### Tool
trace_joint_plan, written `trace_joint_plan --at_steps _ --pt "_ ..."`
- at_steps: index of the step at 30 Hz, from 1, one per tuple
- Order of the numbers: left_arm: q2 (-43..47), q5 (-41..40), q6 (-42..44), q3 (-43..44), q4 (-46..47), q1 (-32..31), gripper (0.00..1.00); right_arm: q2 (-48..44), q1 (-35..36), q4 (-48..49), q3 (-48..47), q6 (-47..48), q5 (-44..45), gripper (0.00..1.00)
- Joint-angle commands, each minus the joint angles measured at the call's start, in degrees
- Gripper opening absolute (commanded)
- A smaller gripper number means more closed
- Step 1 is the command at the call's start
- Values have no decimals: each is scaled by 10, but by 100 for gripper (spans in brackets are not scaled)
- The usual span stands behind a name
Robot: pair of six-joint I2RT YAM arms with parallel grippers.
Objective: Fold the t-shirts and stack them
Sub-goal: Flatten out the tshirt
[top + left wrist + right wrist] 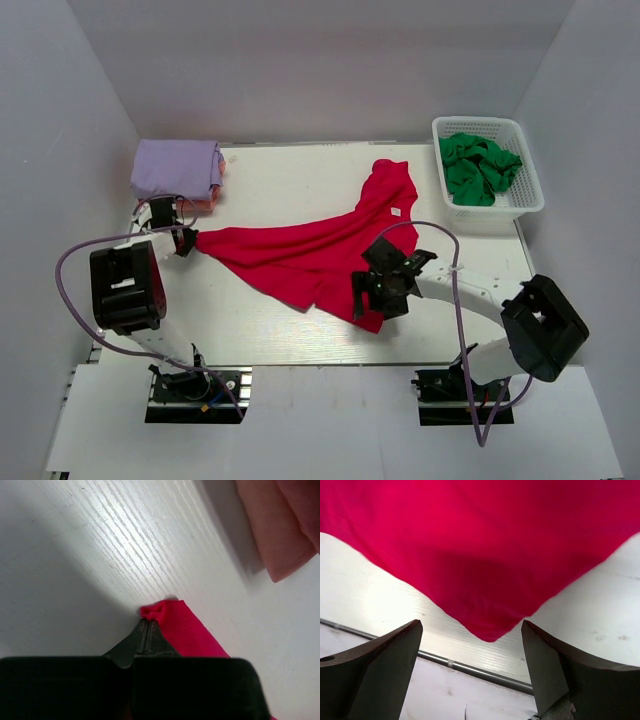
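Table (270,330) is mostly taken up by the red t-shirt (310,250), sprawled mid-frame and drawn to a point at left. Basket (530,200) upper right holds the green t-shirt (478,168). The lavender t-shirt (175,165) sits folded upper left, the stack spot I'd guess. Left gripper (147,627), pressed together, pinches the red corner to stretch it flat. Right gripper (471,625) hangs spread over the lower corner, likely to grab it.
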State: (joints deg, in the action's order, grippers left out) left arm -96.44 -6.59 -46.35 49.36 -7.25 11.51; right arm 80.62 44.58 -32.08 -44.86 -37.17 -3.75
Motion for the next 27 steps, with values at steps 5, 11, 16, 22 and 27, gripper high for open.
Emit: trace_joint_plan --at_steps 5,11,16,22,27 --pt "41 -4 6 6 -29 -8 0 38 40 -32 -13 -35 73 77" --pt "68 -16 1 33 -73 -8 0 81 53 -33 -30 -35 89 35" --pt "108 -10 1 61 -109 -8 0 28 46 -54 -85 -36 198 0" --pt "167 13 14 107 -149 -13 0 -49 24 -115 -234 -1 345 0" --pt "235 19 40 185 -203 -13 0 -85 -5 -111 -368 60 465 0"
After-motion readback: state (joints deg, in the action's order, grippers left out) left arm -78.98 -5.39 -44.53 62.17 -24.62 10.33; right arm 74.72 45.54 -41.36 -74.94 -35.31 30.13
